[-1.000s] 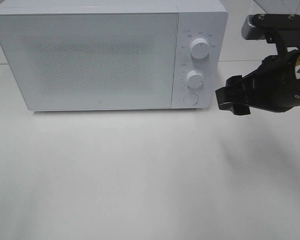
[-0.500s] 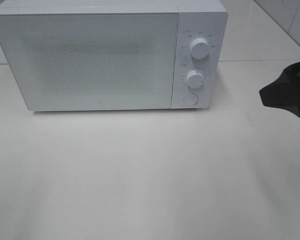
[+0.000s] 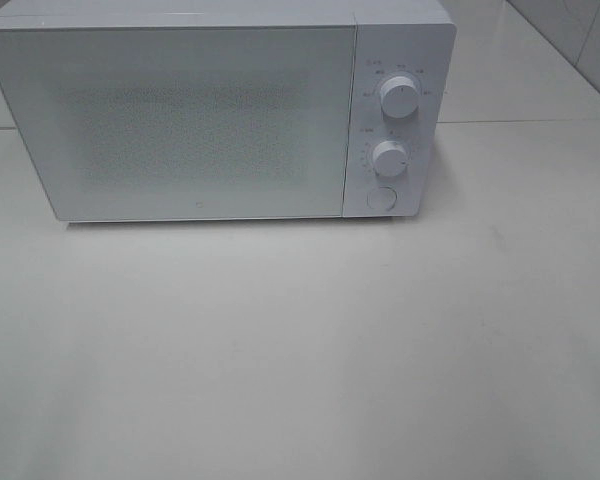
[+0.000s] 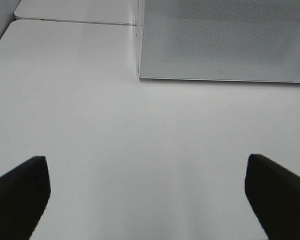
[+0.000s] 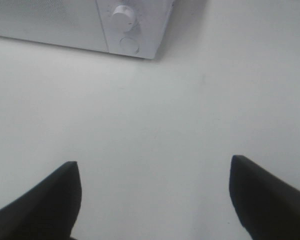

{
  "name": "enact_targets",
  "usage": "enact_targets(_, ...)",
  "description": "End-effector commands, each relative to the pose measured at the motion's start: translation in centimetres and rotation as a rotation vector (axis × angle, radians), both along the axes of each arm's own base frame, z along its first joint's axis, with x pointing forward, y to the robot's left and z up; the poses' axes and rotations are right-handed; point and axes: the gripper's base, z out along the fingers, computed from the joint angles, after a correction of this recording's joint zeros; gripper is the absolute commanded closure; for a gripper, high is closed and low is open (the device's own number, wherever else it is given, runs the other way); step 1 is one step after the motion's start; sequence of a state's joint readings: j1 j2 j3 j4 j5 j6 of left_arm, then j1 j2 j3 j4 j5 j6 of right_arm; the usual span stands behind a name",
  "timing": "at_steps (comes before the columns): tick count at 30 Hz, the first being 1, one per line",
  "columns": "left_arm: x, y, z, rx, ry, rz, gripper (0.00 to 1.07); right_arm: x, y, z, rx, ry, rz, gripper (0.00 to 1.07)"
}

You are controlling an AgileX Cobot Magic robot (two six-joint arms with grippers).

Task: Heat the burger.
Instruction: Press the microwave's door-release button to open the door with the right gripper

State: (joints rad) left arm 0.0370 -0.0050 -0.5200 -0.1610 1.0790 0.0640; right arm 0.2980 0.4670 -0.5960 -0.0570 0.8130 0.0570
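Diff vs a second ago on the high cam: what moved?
The right hand pulled back rightward from beside the white boxy microwave and left the high view; now only its wrist view shows it, jaws wide, empty. The microwave stayed shut; its dials and the white table are unchanged.

The microwave [image 3: 200,120] stands at the back of the surface [image 3: 300,350], its door [image 3: 180,125] on the left and, on the right, a panel [image 3: 420,45] with the upper knob [image 3: 400,97] above the lower knob [image 3: 390,158] and a button [image 3: 380,198] beneath both.

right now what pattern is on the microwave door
Fine dotted mesh on the white door; clearest in exterior high view.
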Motion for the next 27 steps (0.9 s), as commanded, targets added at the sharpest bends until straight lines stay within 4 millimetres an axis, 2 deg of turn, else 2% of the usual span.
enact_targets(1, -0.2, -0.1, 0.0, -0.008, -0.022, 0.001, 0.09, -1.4, -0.6, -0.2, 0.004, -0.047, -0.03, 0.31)
enact_targets(5, -0.2, -0.1, 0.0, -0.008, -0.022, 0.001, 0.09, -3.8, -1.2, -1.0, 0.058, -0.142, -0.086, 0.31)
enact_targets(13, -0.2, -0.1, 0.0, -0.008, -0.022, 0.001, 0.09, -6.6, -1.8, -1.0, 0.065, -0.292, -0.206, 0.31)
enact_targets(18, -0.2, -0.1, 0.0, -0.008, -0.022, 0.001, 0.09, -8.1, -1.9, -1.4, 0.062, -0.309, -0.249, 0.31)
enact_targets(20, -0.2, -0.1, 0.0, -0.008, -0.022, 0.001, 0.09, -8.3, -1.9, -1.6, 0.059, -0.303, -0.256, 0.31)
enact_targets(22, -0.2, -0.1, 0.0, -0.008, -0.022, 0.001, 0.09, -8.1, -1.9, -2.7, 0.054, -0.238, -0.261, 0.31)
enact_targets(27, -0.1, -0.1, 0.0, -0.008, -0.021, 0.001, 0.09, -8.2, -1.9, -2.6, 0.055, -0.242, -0.261, 0.31)
